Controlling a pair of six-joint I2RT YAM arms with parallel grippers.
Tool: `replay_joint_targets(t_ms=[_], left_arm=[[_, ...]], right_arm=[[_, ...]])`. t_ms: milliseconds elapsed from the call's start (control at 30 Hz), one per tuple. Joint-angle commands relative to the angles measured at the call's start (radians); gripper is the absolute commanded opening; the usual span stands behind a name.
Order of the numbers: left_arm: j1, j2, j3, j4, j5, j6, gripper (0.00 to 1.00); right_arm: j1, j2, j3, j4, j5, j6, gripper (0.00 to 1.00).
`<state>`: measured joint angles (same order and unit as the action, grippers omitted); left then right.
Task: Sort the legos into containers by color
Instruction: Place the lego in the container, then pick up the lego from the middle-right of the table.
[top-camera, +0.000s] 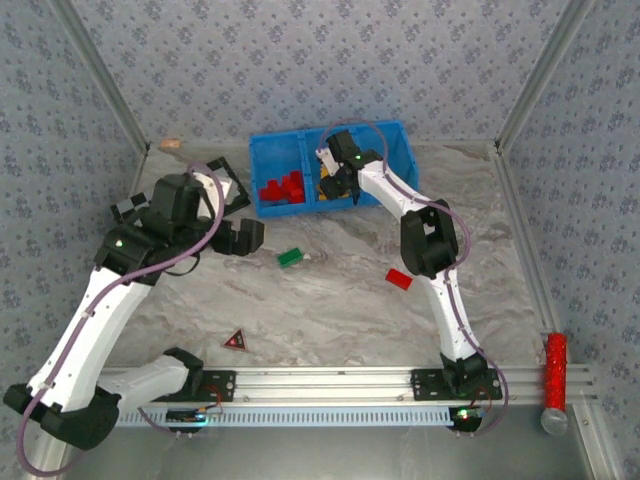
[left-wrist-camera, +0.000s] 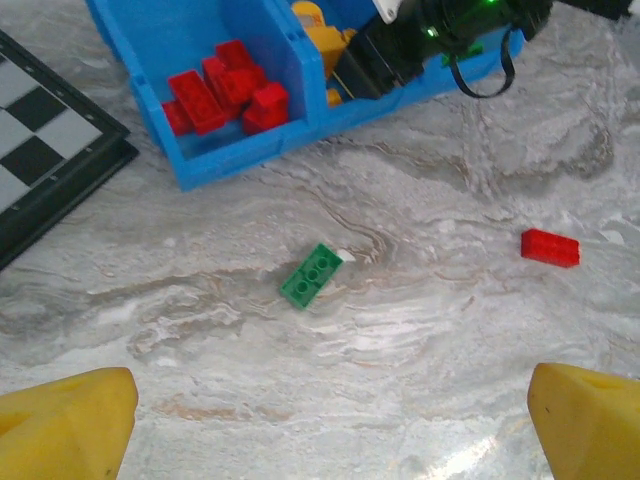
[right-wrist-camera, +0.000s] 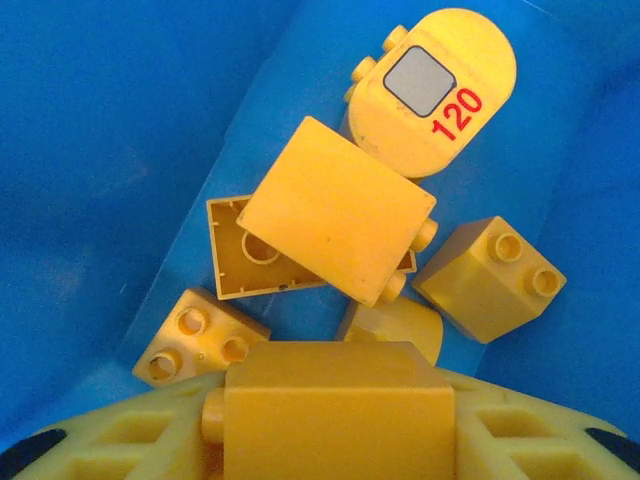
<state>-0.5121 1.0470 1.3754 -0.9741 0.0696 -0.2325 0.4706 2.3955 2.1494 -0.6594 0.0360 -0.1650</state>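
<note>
Right gripper (top-camera: 336, 182) holds yellow brick (right-wrist-camera: 340, 405) over tray (right-wrist-camera: 100, 150): you release. Left gripper (left-wrist-camera: 330, 415) wide; green brick (left-wrist-camera: 312, 275) next.

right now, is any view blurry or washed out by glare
left wrist: a glare patch on the table near the bottom, own fingers soft; right wrist: the yellow brick up close soft, the blue tray evenly lit; top external: even light, no glare

We show the tray (top-camera: 272, 150) at the counter's (top-camera: 330, 310) far edge, board (left-wrist-camera: 50, 140) to its left, bricks (top-camera: 283, 188) in its left and middle compartments. A loose brick (top-camera: 291, 257) and a second brick (top-camera: 399, 279) lie before it, a triangle (top-camera: 235, 341) nearer the front edge.
</note>
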Motion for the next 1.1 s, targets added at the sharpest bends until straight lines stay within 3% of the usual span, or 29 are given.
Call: replay_joint_targets(t_ms=[0,200,433,567,833,1067], left_arm=[[-0.057,0.024,-0.007,-0.004,-0.008,-0.045,1.00],[-0.211,0.073,-0.020,0.035,-0.065,-0.084,1.00],[-0.358,0.162,-0.105,0.157,-0.011,0.145,1.00],[-0.405,0.288,-0.093,0.263,0.036,0.186,1.00],[-0.504,0.627,0.068,0.389,0.061,0.235,1.00],[-0.549,0.909,0.347,0.271,0.029,0.063,1.00]], right_arm=[[-0.007,-0.047,-0.012,-0.006,-0.007,-0.022,0.55],[-0.016,-0.136,-0.054,0.001,-0.021,-0.027,0.60],[-0.030,-0.293,-0.058,-0.042,-0.061,-0.016,0.62],[-0.032,-0.407,-0.050,-0.109,-0.083,-0.003,0.67],[-0.062,-0.676,-0.172,-0.199,-0.093,0.017,0.78],[-0.147,-0.874,-0.305,-0.239,-0.087,0.077,0.88]])
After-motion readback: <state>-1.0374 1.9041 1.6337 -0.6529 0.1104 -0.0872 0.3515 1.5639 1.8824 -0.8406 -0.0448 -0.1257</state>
